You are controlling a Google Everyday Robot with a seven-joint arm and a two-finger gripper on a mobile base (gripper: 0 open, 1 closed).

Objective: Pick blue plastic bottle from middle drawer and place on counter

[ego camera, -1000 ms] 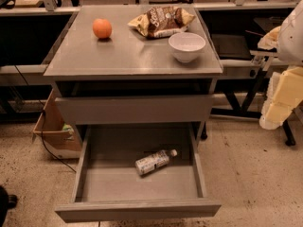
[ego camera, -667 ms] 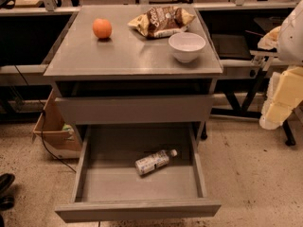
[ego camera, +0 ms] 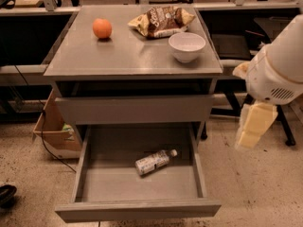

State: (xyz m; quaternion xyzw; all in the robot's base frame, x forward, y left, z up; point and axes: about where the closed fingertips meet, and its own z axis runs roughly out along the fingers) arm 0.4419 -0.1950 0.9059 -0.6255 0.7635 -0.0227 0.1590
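Observation:
The blue plastic bottle (ego camera: 152, 161) lies on its side in the open middle drawer (ego camera: 137, 211), white cap pointing right and toward the back. The drawer is pulled far out below the cabinet's shut upper drawer front. The counter (ego camera: 132, 56) is the cabinet's grey metal top. My gripper (ego camera: 252, 126), a cream-coloured piece hanging under the white arm (ego camera: 279, 65), is to the right of the cabinet, at about the height of the drawer, well apart from the bottle.
On the counter stand an orange (ego camera: 102, 28), a crumpled snack bag (ego camera: 161, 21) and a white bowl (ego camera: 187, 46). A cardboard box (ego camera: 54, 131) sits on the floor left of the cabinet. A chair base (ego camera: 284, 126) is behind the arm. A dark shoe (ego camera: 5, 194) is at the left edge.
My arm and gripper have shifted a little left and down, closer to the cabinet's right side. The bottle and the drawer have not moved.

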